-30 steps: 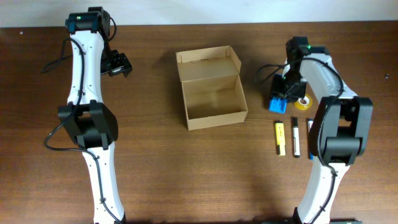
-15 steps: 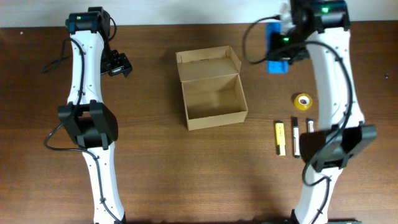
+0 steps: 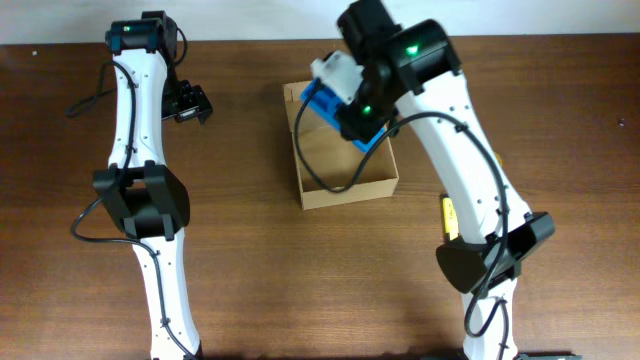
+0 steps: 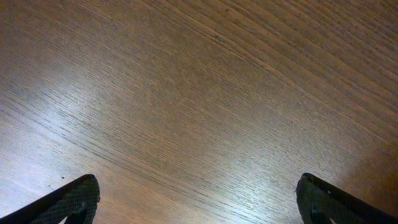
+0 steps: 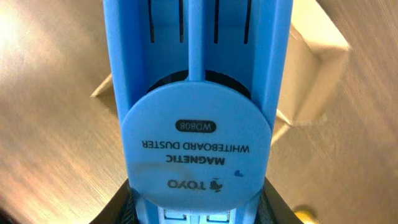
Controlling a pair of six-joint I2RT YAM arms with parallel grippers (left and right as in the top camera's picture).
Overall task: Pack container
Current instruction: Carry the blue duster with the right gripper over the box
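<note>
The tan cardboard container (image 3: 350,190) stands open at the table's middle, its flap lid up at the back. My right gripper (image 3: 347,103) is shut on a blue whiteboard duster (image 3: 325,98) and holds it above the container's back left part. In the right wrist view the duster (image 5: 199,124) fills the frame between the fingers (image 5: 199,214), with a corner of the container (image 5: 317,56) behind it. My left gripper (image 3: 190,103) is open and empty at the far left, over bare wood (image 4: 199,93), with its fingertips (image 4: 199,202) spread wide.
A yellow marker (image 3: 447,212) shows partly beside the right arm, right of the container. The other markers and the tape roll are hidden behind the arm.
My right gripper lifted the blue duster off the table at the right, carried it up and back, then left over the container. The left arm has not moved.
</note>
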